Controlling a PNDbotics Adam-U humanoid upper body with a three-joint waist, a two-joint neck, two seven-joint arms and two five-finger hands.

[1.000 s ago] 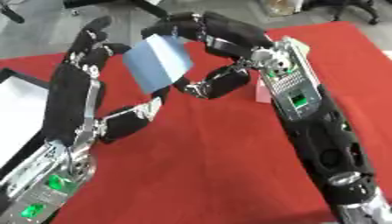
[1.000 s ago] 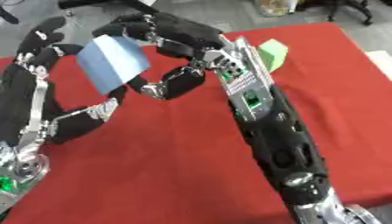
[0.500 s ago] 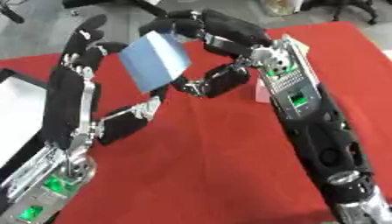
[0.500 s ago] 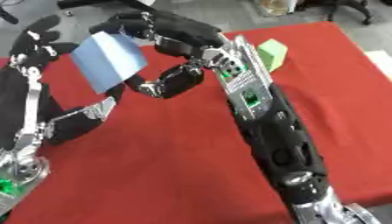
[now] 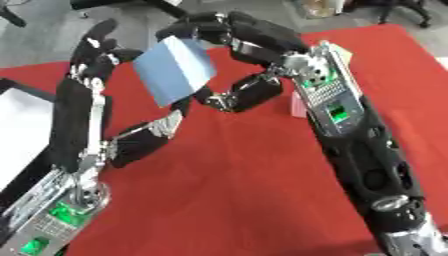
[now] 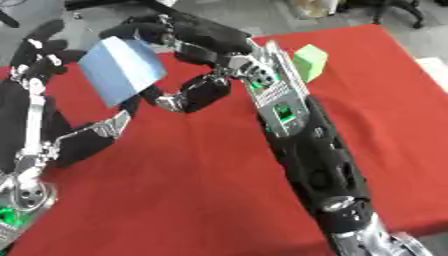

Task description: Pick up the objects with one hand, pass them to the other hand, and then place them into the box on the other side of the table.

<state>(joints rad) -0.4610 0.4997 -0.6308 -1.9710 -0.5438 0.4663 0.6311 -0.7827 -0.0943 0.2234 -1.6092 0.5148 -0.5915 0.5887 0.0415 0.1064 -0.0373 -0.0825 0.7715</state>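
Right hand [image 5: 249,42] raised above red table cover [image 5: 245,185], fingers and thumb pinching blue block [image 5: 175,70] at its top and lower edges. Left hand [image 5: 92,70] at 9 o'clock of block, fingers straight, unclenched, thumb beneath block. Green block [image 6: 309,59] on cloth at 2 o'clock of right forearm.

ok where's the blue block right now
The blue block is up in the air over the red table, upper left of centre in both eye views, pinched by the right hand, with the left hand open just beside it.
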